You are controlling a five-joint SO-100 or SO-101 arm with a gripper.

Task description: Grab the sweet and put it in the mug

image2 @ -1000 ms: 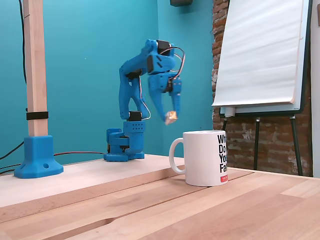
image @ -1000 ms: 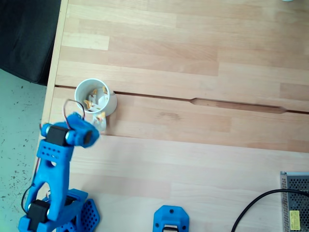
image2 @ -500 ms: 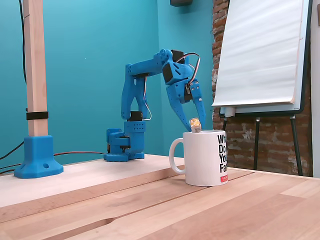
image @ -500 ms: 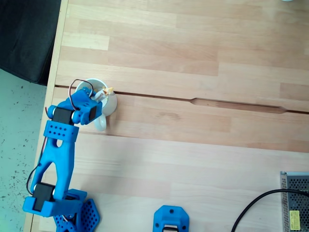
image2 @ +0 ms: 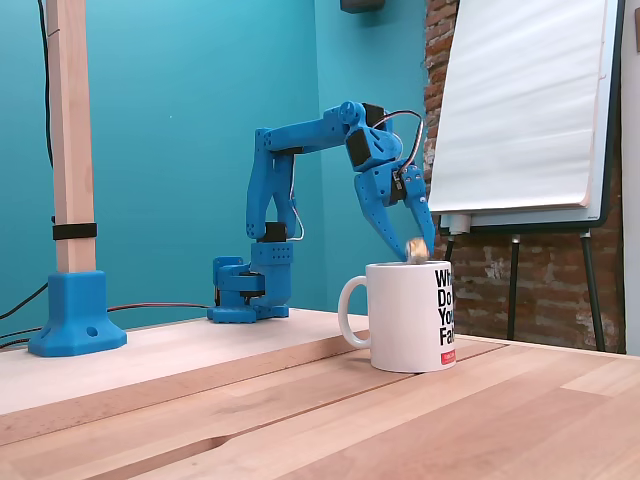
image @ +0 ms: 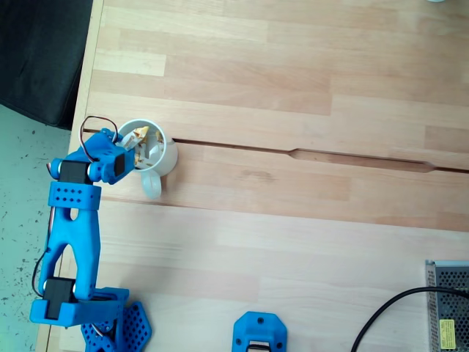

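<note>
The wooden counter (image: 293, 147) fills most of the top-down fixed view. At its left edge stands the white mug (image: 157, 154), seen at centre in the side fixed view (image2: 405, 315). The blue claw (image2: 417, 248) hangs just above the rim, letting go of the sweet (image2: 415, 248) over the mug's opening (image: 141, 133).
</note>
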